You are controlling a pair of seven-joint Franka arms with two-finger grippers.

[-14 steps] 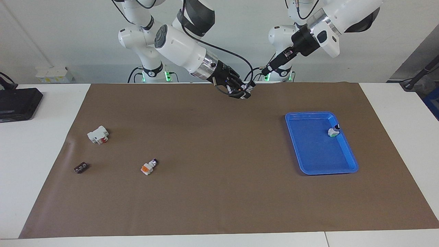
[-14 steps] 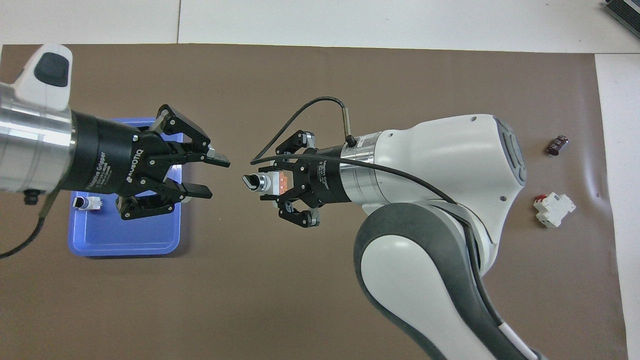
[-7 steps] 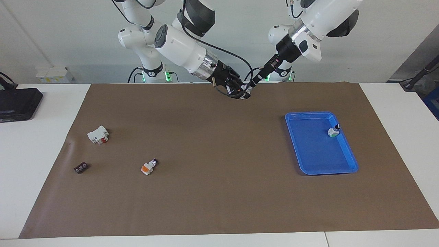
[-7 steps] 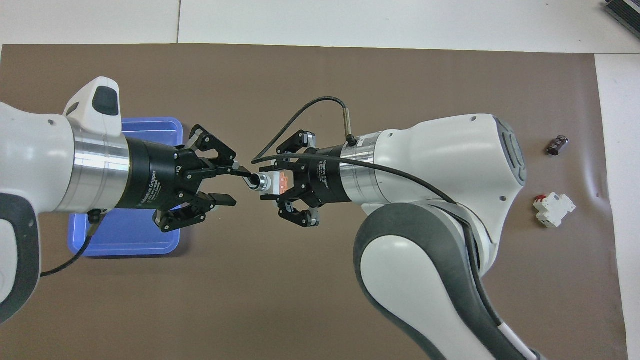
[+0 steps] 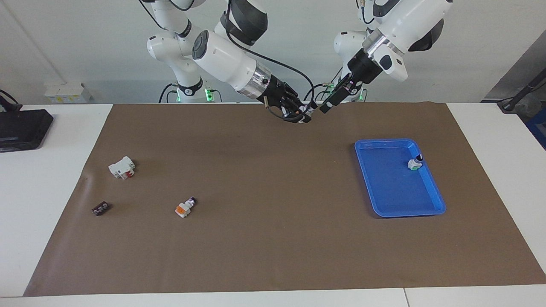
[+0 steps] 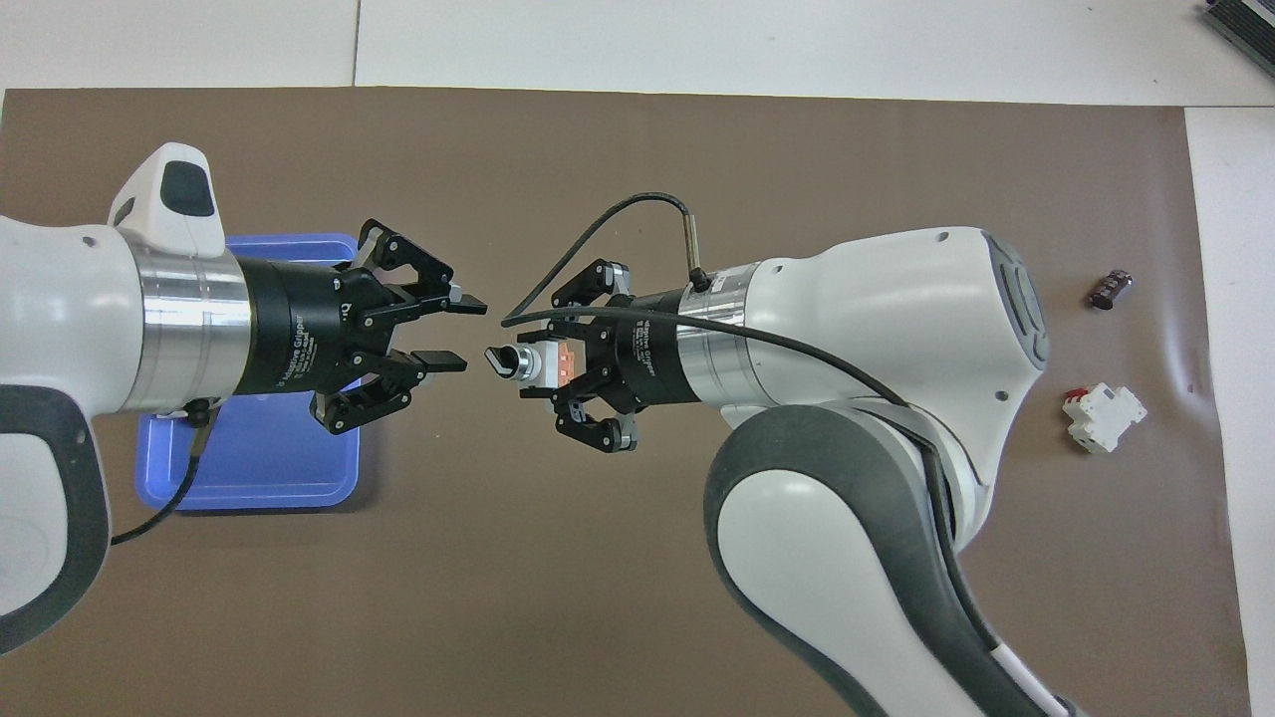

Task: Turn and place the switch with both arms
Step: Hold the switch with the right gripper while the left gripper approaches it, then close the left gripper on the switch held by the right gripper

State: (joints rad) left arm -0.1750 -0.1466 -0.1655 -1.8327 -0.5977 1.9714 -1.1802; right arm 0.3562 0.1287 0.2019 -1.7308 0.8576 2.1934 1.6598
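Note:
My right gripper (image 6: 543,366) (image 5: 300,115) hangs over the mat's robot-side middle, shut on a switch (image 6: 508,362) with a white body and orange end. The switch's black tip points toward the left gripper. My left gripper (image 6: 470,334) (image 5: 325,107) faces it at the same height, open, its fingertips a short gap from the black tip and not touching it. A second orange-ended switch (image 5: 185,207) lies on the mat toward the right arm's end; the right arm hides it in the overhead view.
A blue tray (image 5: 392,187) (image 6: 249,468) toward the left arm's end holds a white-and-green switch (image 5: 414,163). A white block with a red part (image 5: 122,167) (image 6: 1104,416) and a small dark piece (image 5: 100,208) (image 6: 1111,289) lie toward the right arm's end.
My left gripper swung in toward the held switch, reached its black tip half a second ago, then drew back a little with its fingers somewhat narrower. The right arm has held still.

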